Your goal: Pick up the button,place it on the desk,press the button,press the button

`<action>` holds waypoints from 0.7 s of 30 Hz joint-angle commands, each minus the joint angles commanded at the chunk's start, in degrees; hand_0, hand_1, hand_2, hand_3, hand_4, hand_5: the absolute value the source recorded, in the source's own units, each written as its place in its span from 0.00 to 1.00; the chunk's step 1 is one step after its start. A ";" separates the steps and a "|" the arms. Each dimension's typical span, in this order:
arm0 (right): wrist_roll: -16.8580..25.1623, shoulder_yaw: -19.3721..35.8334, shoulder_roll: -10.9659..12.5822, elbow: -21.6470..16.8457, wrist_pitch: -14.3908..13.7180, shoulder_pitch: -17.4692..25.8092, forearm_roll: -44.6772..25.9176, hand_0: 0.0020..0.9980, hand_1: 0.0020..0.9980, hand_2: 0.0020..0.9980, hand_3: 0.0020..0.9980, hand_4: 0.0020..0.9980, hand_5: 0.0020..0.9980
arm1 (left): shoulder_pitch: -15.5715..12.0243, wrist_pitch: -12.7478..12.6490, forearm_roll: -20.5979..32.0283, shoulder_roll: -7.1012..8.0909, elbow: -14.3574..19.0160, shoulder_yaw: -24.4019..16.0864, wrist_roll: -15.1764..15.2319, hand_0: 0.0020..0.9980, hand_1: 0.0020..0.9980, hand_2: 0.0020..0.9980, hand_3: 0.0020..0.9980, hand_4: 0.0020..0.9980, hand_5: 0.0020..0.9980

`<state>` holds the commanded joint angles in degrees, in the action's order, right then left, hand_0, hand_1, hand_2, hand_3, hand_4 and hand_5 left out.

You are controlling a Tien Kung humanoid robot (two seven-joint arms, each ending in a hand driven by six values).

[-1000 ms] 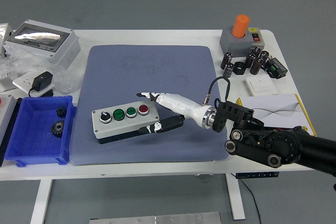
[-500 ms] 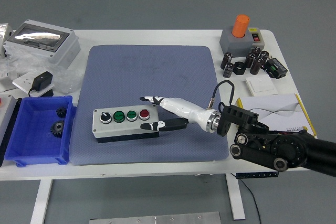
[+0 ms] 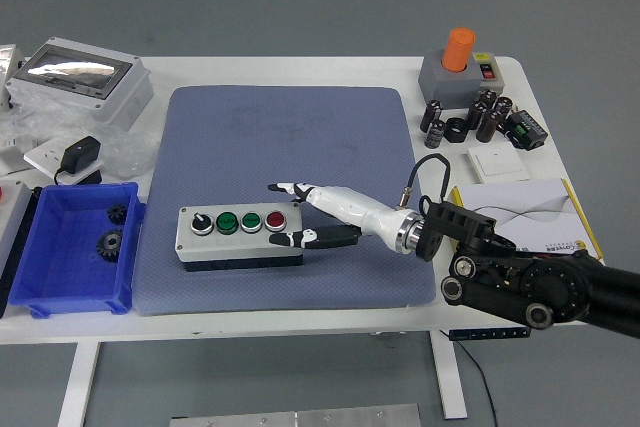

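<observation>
Head view: a grey button box (image 3: 238, 236) with one black selector and green, green and red buttons lies flat on the blue-grey mat (image 3: 283, 137) covering the middle of the white surface (image 3: 300, 66). The right hand (image 3: 318, 213), white with black fingertips, reaches in from the right; its fingers are spread, one extended above the box's right end and the thumb along its front right edge, grasping nothing. A blue bin (image 3: 70, 249) holding two dark gears stands just left of the mat.
</observation>
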<state>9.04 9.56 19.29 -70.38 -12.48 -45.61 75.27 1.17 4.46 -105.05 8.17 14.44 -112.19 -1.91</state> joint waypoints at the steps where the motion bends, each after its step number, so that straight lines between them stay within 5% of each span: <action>1: -0.01 0.31 0.03 -0.03 -0.18 0.09 0.03 0.91 0.83 0.98 1.00 1.00 1.00 | 0.00 0.00 0.02 -0.01 -0.02 0.00 0.04 0.77 0.76 0.73 0.81 0.94 0.63; 6: -0.61 5.45 1.62 -2.33 -3.42 2.26 1.48 0.90 0.83 0.98 1.00 1.00 1.00 | 0.00 0.01 0.40 -0.20 -0.08 0.17 0.18 0.77 0.76 0.73 0.81 0.94 0.63; 12: -5.17 14.58 8.11 -10.35 -7.72 7.93 8.15 0.90 0.83 0.98 1.00 1.00 1.00 | -0.49 -0.01 0.96 -0.29 -0.12 0.39 0.35 0.77 0.76 0.73 0.81 0.94 0.63; 19: -15.34 19.69 16.48 -19.48 3.40 8.52 13.76 0.90 0.85 0.98 1.00 1.00 1.00 | -1.03 0.08 0.84 0.11 -0.02 0.19 0.29 0.77 0.76 0.73 0.81 0.94 0.63; 20: -16.99 19.33 17.30 -20.92 5.38 7.92 13.77 0.39 0.49 0.56 0.85 0.56 0.51 | -1.00 0.12 0.74 0.16 -0.04 0.11 0.37 0.77 0.76 0.73 0.81 0.95 0.63; 21: -18.26 18.89 17.57 -22.00 6.96 7.27 13.79 0.39 0.49 0.56 0.85 0.56 0.51 | -0.97 0.15 0.67 0.21 -0.06 0.04 0.43 0.77 0.76 0.73 0.81 0.95 0.63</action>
<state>-9.22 28.45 36.86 -92.38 -5.52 -38.34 89.06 0.20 4.60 -104.38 8.38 14.38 -112.15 -1.48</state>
